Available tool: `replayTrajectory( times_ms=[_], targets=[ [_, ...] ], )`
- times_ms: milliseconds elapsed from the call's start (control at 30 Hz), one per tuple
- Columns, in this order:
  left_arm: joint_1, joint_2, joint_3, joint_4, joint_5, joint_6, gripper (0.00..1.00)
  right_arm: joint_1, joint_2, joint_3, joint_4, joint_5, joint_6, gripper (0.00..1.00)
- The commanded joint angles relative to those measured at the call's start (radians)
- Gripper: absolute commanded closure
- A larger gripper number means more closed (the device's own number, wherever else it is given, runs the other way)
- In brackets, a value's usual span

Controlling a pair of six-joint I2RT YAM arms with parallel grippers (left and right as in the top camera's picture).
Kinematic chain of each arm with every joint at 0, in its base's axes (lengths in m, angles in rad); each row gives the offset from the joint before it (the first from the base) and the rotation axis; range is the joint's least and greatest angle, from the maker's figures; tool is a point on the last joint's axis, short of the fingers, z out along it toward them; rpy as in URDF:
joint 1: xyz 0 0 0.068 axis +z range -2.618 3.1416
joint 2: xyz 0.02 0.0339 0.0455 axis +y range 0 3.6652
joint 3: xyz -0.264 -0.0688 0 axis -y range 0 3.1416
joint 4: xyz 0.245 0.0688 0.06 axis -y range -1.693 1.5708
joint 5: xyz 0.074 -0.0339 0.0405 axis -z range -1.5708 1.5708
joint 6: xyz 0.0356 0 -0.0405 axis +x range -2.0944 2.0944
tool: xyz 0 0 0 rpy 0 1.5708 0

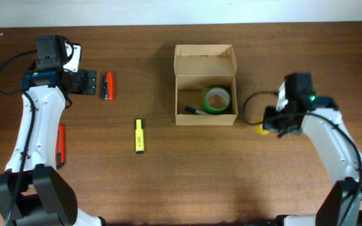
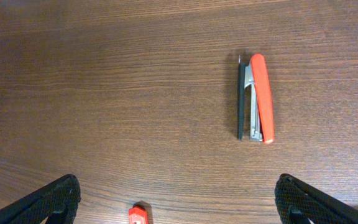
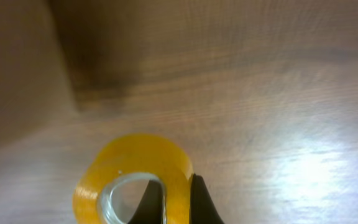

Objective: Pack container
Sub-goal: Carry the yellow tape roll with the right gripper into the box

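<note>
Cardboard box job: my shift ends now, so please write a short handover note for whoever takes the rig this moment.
Left gripper: open, empty, hovering near the red stapler.
Right gripper: shut on the wall of the yellow tape roll, one finger inside its core, just right of the container.
Done: a green tape roll and a dark pen lie inside the container, whose lid is open.
Left: the yellow tape roll, the stapler, the yellow highlighter and a red-orange item by the left arm are all outside the container. The lid is not yet closed.
</note>
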Motion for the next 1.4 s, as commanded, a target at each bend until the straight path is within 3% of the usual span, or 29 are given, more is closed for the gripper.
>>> replayTrajectory(
  times_ms=[0,400,800,1100,1367],
  targets=[
    [0.003,0.009,0.018,0.004,-0.004,0.012,0.0,-0.001,-0.008,0.152,-0.058,0.027,-0.038,0.96],
    [0.003,0.009,0.018,0.005,-0.004,0.012,0.0,-0.001,0.042,0.578,-0.154,0.012,-0.22,0.96],
    [0.003,0.009,0.018,0.01,-0.004,0.012,0.0,0.15,0.449,1.051,-0.363,-0.043,-0.418,0.96],
    [0.003,0.009,0.018,0.01,-0.004,0.012,0.0,0.302,0.595,1.044,-0.42,0.019,-0.423,0.96],
    [0.003,0.009,0.018,0.011,-0.004,0.012,0.0,0.314,0.595,0.962,-0.389,0.008,-0.422,0.96]
  ],
)
